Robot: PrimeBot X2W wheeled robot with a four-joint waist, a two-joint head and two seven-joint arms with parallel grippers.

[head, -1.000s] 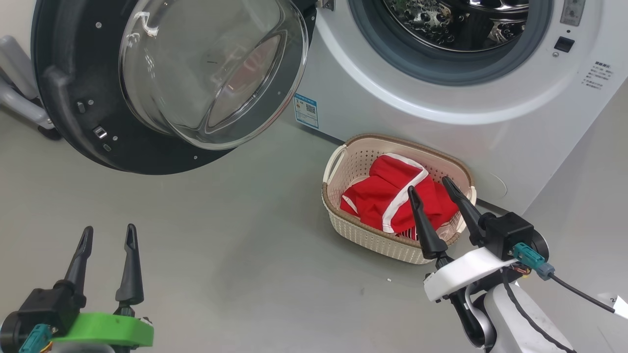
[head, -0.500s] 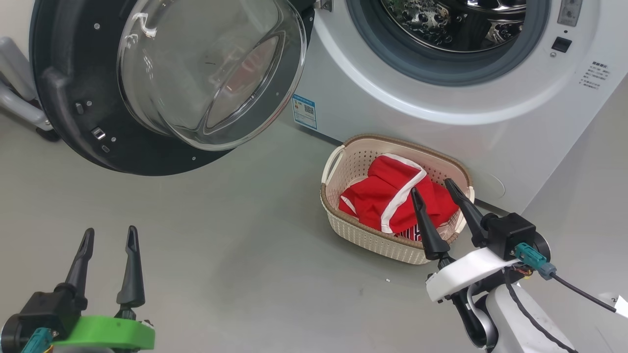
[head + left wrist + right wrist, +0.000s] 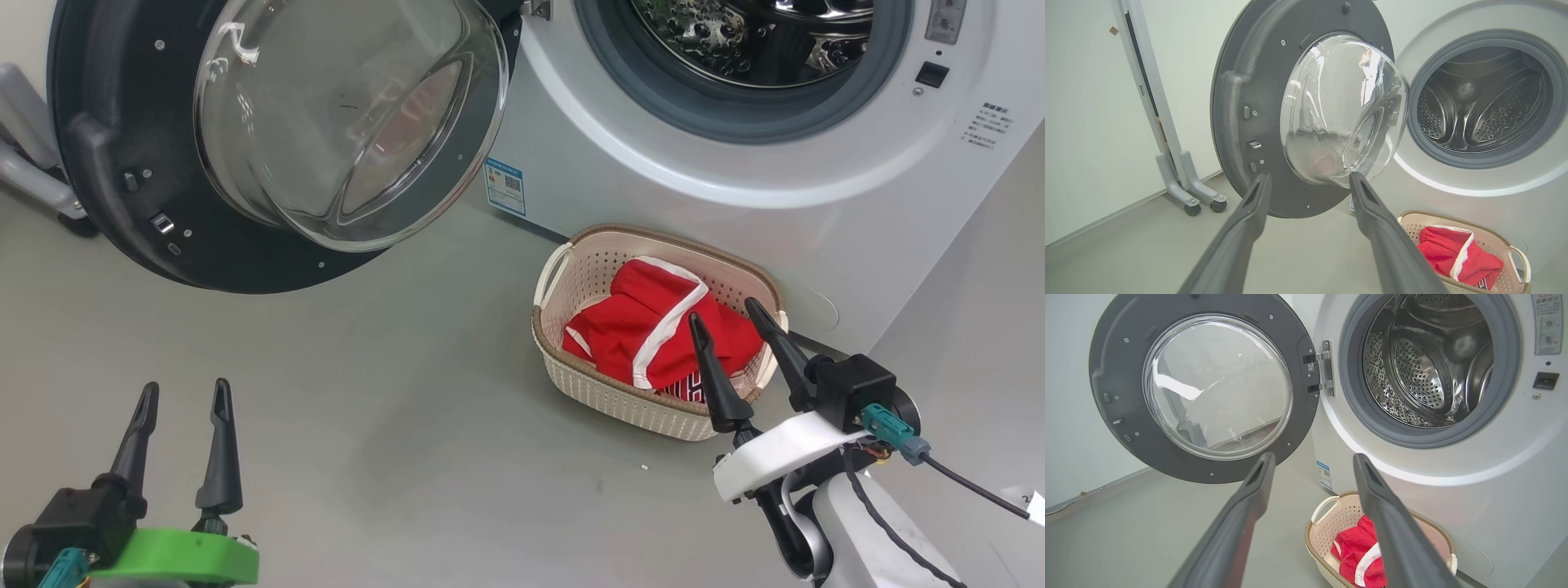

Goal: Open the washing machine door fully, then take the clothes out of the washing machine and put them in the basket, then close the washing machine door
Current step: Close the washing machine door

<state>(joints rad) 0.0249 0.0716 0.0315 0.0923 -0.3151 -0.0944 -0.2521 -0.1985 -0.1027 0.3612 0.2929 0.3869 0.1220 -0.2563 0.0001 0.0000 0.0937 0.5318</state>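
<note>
Clothes (image 3: 645, 335), red with white trim, lie heaped in the basket (image 3: 620, 400), which stands on the grey floor (image 3: 367, 392) against the foot of the washing machine (image 3: 735, 220)

Nearest in the head view, the left gripper (image 3: 184, 384) hangs at the lower left over bare floor, fingers spread wide and holding nothing. The right gripper (image 3: 722, 309) is at the lower right, also spread wide and empty, and there its dark fingers cross the basket's near rim. The right wrist view settles what the head view leaves unclear: the basket sits low on the floor beneath those fingers, apart from them, and they point toward the machine's front.

A dark-and-white patch at the near edge of the heap shows in the head view, while the right wrist view gives red and white alone.

Farther off, the washing machine door (image 3: 114, 163) stands swung open to the left, its glass bowl (image 3: 343, 122) bulging toward the robot. The right wrist view shows the metal hinge (image 3: 1325, 367) joining door to machine and a black latch socket (image 3: 1545, 379) on the far side of the opening. The left wrist view looks deep into the perforated steel drum (image 3: 1486, 106) and adds a pale wheeled stand (image 3: 1184, 179) by the wall behind the door. A blue label (image 3: 506, 185) is stuck low on the machine's front, just beside the door's rim
</note>
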